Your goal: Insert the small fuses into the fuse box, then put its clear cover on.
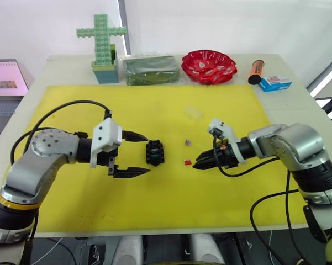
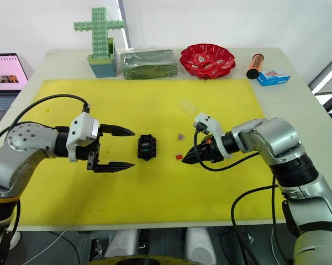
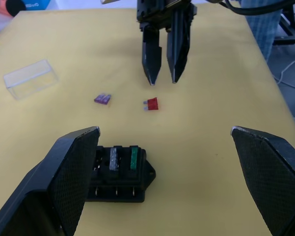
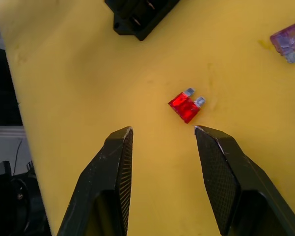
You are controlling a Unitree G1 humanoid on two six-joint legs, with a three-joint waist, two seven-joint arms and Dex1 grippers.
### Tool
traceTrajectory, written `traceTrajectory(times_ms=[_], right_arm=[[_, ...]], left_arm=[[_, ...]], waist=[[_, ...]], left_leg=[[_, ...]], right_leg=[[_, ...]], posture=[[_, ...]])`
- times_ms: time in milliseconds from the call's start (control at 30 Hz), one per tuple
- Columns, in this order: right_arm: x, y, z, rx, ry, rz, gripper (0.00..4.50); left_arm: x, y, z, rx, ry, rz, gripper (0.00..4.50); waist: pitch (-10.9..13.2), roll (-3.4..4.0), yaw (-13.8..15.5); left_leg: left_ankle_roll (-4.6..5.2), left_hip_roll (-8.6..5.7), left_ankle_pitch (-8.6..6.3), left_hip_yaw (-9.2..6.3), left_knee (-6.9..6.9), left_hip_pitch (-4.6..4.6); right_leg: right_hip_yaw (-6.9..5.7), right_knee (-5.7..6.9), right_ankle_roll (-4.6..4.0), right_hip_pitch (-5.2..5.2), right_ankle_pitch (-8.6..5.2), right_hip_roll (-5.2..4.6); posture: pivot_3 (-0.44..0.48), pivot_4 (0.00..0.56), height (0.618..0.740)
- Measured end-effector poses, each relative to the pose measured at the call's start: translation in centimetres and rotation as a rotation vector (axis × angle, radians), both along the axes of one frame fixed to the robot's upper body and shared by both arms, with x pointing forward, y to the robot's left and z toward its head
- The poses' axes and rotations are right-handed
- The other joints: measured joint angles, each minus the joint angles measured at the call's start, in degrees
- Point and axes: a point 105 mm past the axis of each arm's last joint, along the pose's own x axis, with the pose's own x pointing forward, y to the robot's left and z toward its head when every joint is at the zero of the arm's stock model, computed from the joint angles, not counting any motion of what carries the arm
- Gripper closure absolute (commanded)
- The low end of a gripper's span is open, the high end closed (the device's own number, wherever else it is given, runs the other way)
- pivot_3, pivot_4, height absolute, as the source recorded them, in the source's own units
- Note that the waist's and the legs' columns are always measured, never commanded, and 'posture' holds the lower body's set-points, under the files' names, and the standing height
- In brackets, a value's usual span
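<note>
While your right gripper [image 4: 162,130] is hovering, fingers parted, just short of the red fuse [image 4: 185,106], your left gripper [image 1: 133,154] is gaping beside the fuse box [image 1: 155,152], partly hiding it.

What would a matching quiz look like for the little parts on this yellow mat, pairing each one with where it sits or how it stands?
Column one:
1. green fuse
2. red fuse
3. clear cover
4. left end effector

Column two:
A. lying on the mat just ahead of the right end effector
B. open, beside the fuse box
C. seated in a slot of the fuse box
D. lying apart on the mat, beyond the mauve fuse

Pairs: 1-C, 2-A, 3-D, 4-B
</note>
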Motion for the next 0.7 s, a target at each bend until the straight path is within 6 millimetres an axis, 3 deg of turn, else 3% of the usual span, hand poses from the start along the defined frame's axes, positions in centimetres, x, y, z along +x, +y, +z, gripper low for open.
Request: traceTrajectory(times_ms=[367, 700], right_arm=[[0.5, 1.4, -1.2, 0.015, 0.081, -0.031, 2.41], [1.1, 1.3, -1.7, 0.032, 0.147, -0.082, 2.41]], left_arm=[[0.1, 0.3, -0.4, 0.014, -0.014, 0.02, 0.0], [0.2, 0.6, -0.7, 0.032, -0.02, 0.04, 0.0]], waist=[[0.0, 0.0, 0.0], [0.0, 0.0, -0.1]], left_leg=[[0.0, 0.01, 0.0, -0.02, -0.01, 0.0], [0.0, 0.01, 0.0, -0.01, -0.02, 0.01]], right_leg=[[0.0, 0.01, 0.0, 0.0, 0.0, 0.02], [0.0, 0.01, 0.0, 0.0, 0.0, 0.02]], posture=[[0.0, 0.15, 0.74], [0.0, 0.15, 0.74]])
